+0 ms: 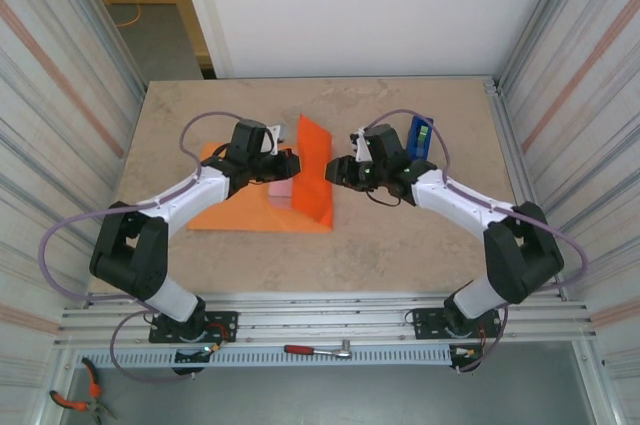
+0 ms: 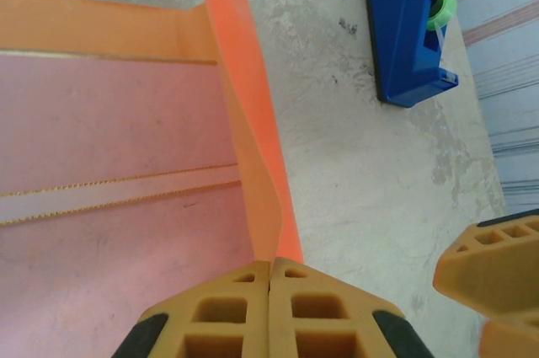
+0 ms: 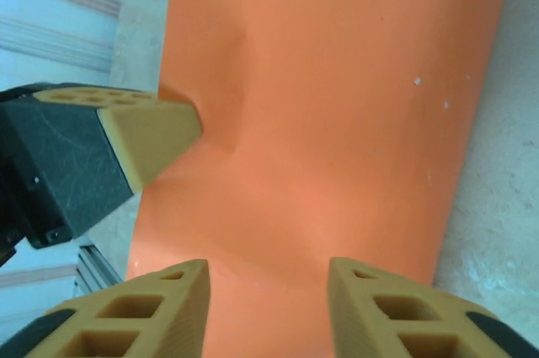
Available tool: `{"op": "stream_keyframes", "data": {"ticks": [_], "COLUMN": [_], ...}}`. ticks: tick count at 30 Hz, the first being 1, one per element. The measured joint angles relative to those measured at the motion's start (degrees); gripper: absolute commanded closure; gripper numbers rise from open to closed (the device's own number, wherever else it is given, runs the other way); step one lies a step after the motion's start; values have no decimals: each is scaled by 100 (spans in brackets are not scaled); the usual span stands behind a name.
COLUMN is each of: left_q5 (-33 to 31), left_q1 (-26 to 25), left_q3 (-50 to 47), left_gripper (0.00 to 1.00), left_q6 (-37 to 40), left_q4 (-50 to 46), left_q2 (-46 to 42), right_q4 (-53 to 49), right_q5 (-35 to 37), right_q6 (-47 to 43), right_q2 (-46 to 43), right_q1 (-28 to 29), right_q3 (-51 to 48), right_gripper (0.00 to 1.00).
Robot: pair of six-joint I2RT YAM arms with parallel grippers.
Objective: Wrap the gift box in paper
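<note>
The orange paper [image 1: 250, 215] lies flat on the table with its right flap [image 1: 315, 170] raised upright. The pale pink gift box [image 1: 282, 192] sits on the sheet just left of that flap. My left gripper [image 1: 289, 164] is shut on the flap's top edge. In the left wrist view, the left gripper [image 2: 269, 267] pinches the thin paper [image 2: 253, 122] beside the gift box [image 2: 101, 114]. My right gripper [image 1: 340, 173] stands open just right of the flap. In the right wrist view, the right gripper [image 3: 269, 291] faces the paper [image 3: 337, 105] with nothing between its fingers.
A blue tape dispenser [image 1: 420, 135] with green tape stands behind the right gripper, also seen as the dispenser [image 2: 413, 29] in the left wrist view. A pale ribbon with gold edges runs across the box's top. Striped curtains close both sides of the table.
</note>
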Motion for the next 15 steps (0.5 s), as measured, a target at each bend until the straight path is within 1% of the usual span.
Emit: {"op": "stream_keyframes", "data": {"ticks": [2,5,13,14,15], "left_q5": [-42,-160,-369,-380,-385], "left_q1": [0,0,11,22,37], "left_q3": [-55,-122,-205,-208,-208], "left_gripper": [100,100,100,99,94], "left_q6": [0,0,17,20,28], "left_q4": [-2,-2,-2,-4,-4], "left_q2": [0,0,0,0,0], "right_q4": [33,68,129,136,146], "right_q5": [-63,-85,-153,-162,-175], "right_q6": [28,35,37,37,37], "right_q2": [273,616,1427,1506,1589], "right_q1": [11,46,216,234,249], "right_q3": [166,376,855,883,901], "right_gripper": [75,79,85,84,85]}}
